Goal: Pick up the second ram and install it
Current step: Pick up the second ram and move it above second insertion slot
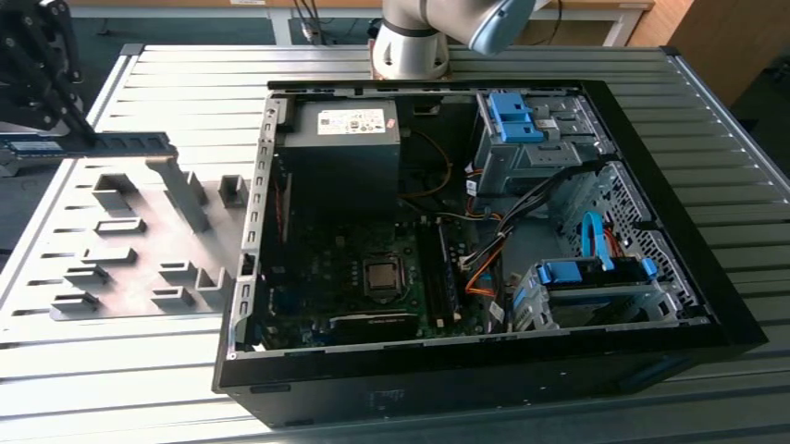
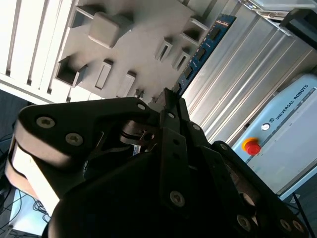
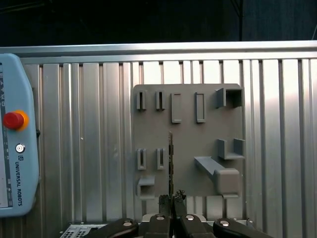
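Exterior view, read from its left to its right: the gripper (image 1: 35,129) hangs over the ribbed metal table (image 1: 741,185), its claw closed on what looks like the middle of the second ram (image 1: 117,143); the stick juts out level toward the exterior view's right, clear above the grey fixture plate (image 1: 142,208); further right lies the open computer case (image 1: 716,305), with the motherboard (image 1: 309,287) on its floor, the processor socket (image 1: 383,276) near the middle and the long dark memory slots (image 1: 441,268) just beside it; orange and black cables (image 1: 487,268) run close by the slots; blue drive latches (image 1: 512,116) sit beyond them.

First wrist view: the second ram (image 3: 171,158) appears edge-on as a thin line rising from the pinched gripper (image 3: 172,198), the plate behind it. Second wrist view: the second ram (image 2: 205,47), blue-green with dark chips, extends from the claw tip past the plate's blocks.

Judged risks: with the hold near the middle, the free ends may pivot or slip if knocked; a tilted stick would meet its slot askew and jam or bend; the nearby cables could snag the board; whether the slot's end clips stand open cannot be told.
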